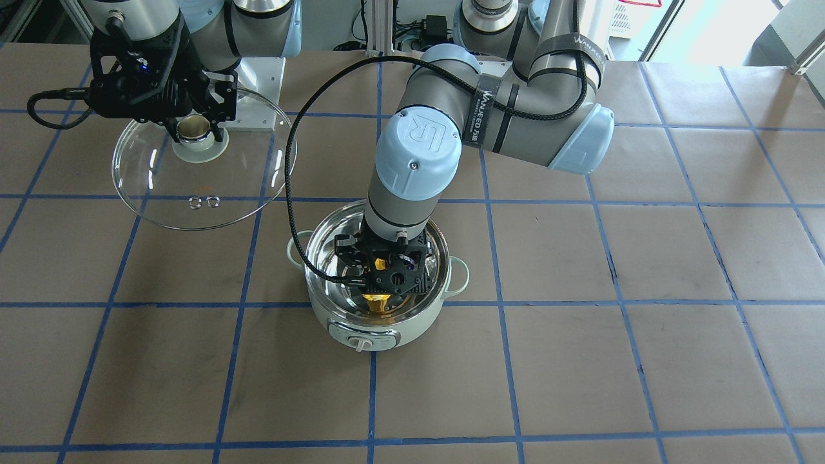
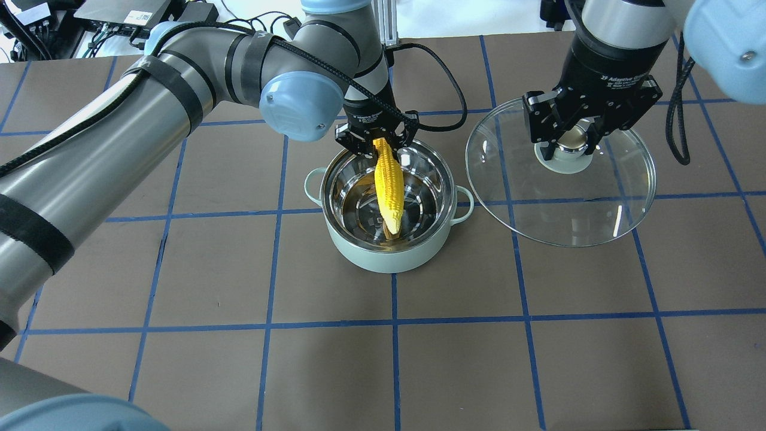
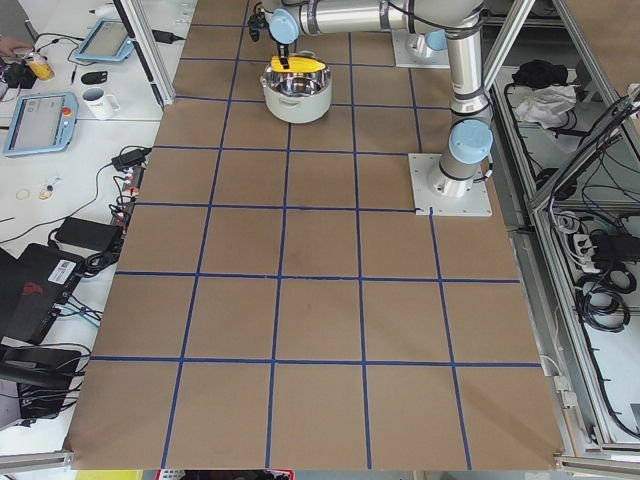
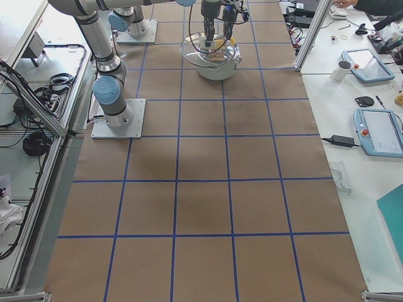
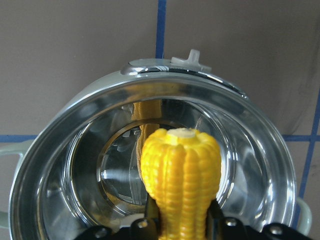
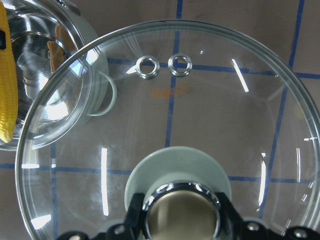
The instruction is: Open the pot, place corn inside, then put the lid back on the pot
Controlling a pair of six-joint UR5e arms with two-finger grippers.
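The mint-green pot (image 2: 392, 254) stands open at the table's middle, its steel bowl (image 5: 75, 165) bare. My left gripper (image 2: 378, 140) is shut on the thick end of the yellow corn (image 2: 388, 185), which hangs over the bowl and slants down into it; the corn also shows in the left wrist view (image 5: 180, 170). In the front view the left gripper (image 1: 387, 267) is above the pot (image 1: 361, 322). My right gripper (image 2: 568, 146) is shut on the knob of the glass lid (image 2: 610, 203), held above the table beside the pot. The lid (image 6: 200, 115) fills the right wrist view.
The brown table with blue grid lines (image 2: 395, 359) stretches out in front of the pot. The left arm's black cable (image 1: 290, 167) loops over the table beside the pot. Side benches with tablets and mugs (image 3: 60, 100) lie beyond the table's edge.
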